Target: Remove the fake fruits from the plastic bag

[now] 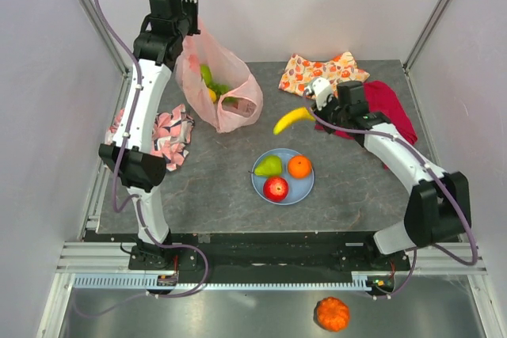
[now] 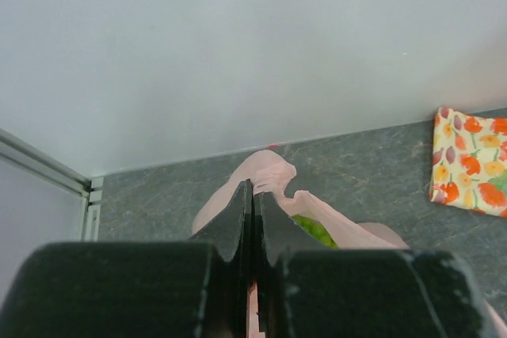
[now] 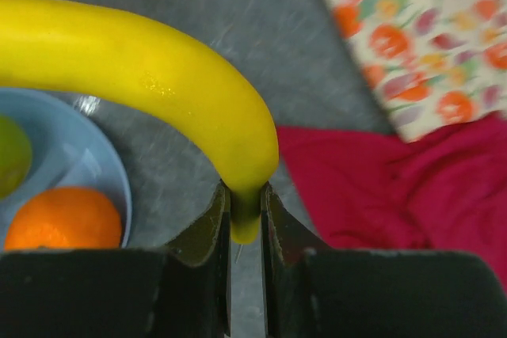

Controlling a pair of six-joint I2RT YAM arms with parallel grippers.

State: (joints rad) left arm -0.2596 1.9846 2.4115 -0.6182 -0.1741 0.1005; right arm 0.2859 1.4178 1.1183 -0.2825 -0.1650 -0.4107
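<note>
Presently three fruits (image 1: 276,188) on one plate (image 1: 301,188), one banana (image 1: 293,119) in right pincer (image 3: 245,213)

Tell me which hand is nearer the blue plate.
Right. The right hand, gripping the banana by its tip, is just beyond the far right rim of the blue plate. The left hand is farther off, far left, pinching the top of the plastic bag.

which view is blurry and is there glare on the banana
Right wrist view: print cloth and red cloth are soft; banana is sharper, with one small glare spot. Left wrist view: left hand is dark and soft up close, bag clearer. Top view: even light, faint shadows, sharp.
</note>
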